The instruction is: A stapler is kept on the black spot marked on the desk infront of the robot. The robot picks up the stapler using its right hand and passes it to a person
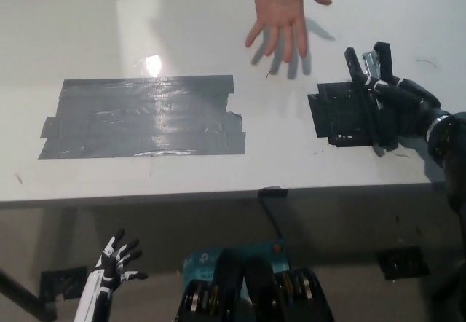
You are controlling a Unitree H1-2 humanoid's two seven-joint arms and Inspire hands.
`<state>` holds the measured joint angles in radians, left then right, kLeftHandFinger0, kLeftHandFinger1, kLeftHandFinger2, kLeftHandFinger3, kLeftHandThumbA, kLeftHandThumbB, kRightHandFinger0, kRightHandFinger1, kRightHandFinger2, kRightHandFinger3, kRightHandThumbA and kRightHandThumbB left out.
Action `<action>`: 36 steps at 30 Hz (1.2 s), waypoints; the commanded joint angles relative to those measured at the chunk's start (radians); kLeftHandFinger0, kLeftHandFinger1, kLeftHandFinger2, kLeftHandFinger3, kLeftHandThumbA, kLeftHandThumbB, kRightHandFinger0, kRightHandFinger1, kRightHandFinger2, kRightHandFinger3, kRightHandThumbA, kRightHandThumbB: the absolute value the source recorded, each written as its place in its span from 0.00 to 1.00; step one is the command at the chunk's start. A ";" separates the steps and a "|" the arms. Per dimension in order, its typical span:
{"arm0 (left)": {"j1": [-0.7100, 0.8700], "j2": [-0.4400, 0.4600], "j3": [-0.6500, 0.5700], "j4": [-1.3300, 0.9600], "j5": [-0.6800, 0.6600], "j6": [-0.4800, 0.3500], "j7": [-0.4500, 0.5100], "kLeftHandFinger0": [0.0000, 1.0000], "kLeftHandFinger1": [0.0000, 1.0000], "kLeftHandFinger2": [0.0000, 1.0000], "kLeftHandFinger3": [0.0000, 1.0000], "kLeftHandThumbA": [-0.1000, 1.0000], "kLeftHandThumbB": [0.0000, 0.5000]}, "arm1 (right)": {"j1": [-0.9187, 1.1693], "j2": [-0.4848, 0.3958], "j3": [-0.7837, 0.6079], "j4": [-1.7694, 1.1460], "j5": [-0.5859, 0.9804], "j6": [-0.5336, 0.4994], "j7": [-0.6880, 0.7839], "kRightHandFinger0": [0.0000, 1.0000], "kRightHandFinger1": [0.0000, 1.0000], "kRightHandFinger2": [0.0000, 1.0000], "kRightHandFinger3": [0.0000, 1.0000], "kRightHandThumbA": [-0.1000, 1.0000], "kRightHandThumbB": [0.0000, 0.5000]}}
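The stapler (372, 63), black with a silver strip, sticks up out of my black right hand (389, 111), which is shut on it above the desk's right side. That hand is over the right part of the black tape patch (142, 116), which has nothing on it. A person's hand (282, 7) reaches in from the top, palm open and fingers spread, a short way up and to the left of the stapler, not touching it. My white left hand (113, 264) rests below the desk edge at the lower left, open with its fingers apart.
The white desk (218, 169) ends in a front edge across the middle of the picture. A small black bracket (273, 191) sits on that edge. The floor below shows dark fittings at the lower left and right.
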<state>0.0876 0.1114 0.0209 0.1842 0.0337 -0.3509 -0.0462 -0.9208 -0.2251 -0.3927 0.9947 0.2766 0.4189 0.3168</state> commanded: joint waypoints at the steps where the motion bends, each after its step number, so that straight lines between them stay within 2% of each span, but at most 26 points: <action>1: 0.012 0.011 0.003 -0.033 0.006 0.003 0.003 0.61 0.85 0.88 1.00 1.00 0.78 | -0.105 0.010 -0.005 -0.037 0.421 0.051 0.108 0.00 0.00 0.00 0.08 1.00 0.00; 4: 0.000 0.015 0.003 -0.027 -0.001 0.005 -0.004 0.61 0.86 0.90 1.00 1.00 0.77 | -0.116 0.008 0.057 -0.117 0.474 0.051 0.060 0.00 0.00 0.00 0.00 1.00 0.00; 9: 0.002 0.020 0.002 -0.021 0.008 0.001 -0.003 0.60 0.86 0.91 1.00 1.00 0.77 | -0.143 0.018 0.130 -0.237 0.511 0.051 -0.018 0.00 0.00 0.00 0.00 1.00 0.00; 15: 0.001 0.020 -0.001 -0.023 0.009 0.007 -0.005 0.58 0.85 0.90 1.00 1.00 0.78 | -0.242 0.025 0.179 -0.198 0.535 0.051 -0.072 0.00 0.00 0.00 0.00 1.00 0.01; 19: -0.001 0.021 0.000 -0.021 0.004 0.007 -0.008 0.56 0.85 0.90 1.00 1.00 0.79 | -0.295 0.026 0.210 -0.158 0.574 0.051 -0.124 0.00 0.00 0.00 0.03 0.96 0.01; 22: -0.002 0.022 0.001 -0.025 0.007 0.009 -0.006 0.55 0.84 0.90 1.00 1.00 0.79 | -0.334 0.022 0.241 -0.122 0.578 0.051 -0.121 0.00 0.00 0.00 0.01 1.00 0.00; 28: -0.005 0.027 0.000 -0.033 0.011 0.025 -0.007 0.55 0.84 0.90 1.00 1.00 0.81 | -0.390 0.033 0.275 -0.093 0.547 0.051 -0.149 0.00 0.00 0.00 0.00 1.00 0.00; 32: -0.006 0.028 -0.006 -0.025 0.028 0.019 -0.002 0.52 0.84 0.90 1.00 1.00 0.80 | -0.415 0.054 0.280 -0.053 0.448 0.051 -0.162 0.00 0.00 0.00 0.00 1.00 0.00; 36: -0.017 0.029 -0.008 -0.023 0.035 0.025 -0.001 0.51 0.83 0.89 1.00 1.00 0.82 | -0.447 0.083 0.249 0.023 0.390 0.050 -0.166 0.00 0.00 0.00 0.00 1.00 0.08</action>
<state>0.0822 0.1230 0.0164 0.1815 0.0484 -0.3234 -0.0462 -1.2725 -0.1714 -0.1182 0.9730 0.7051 0.4731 0.1730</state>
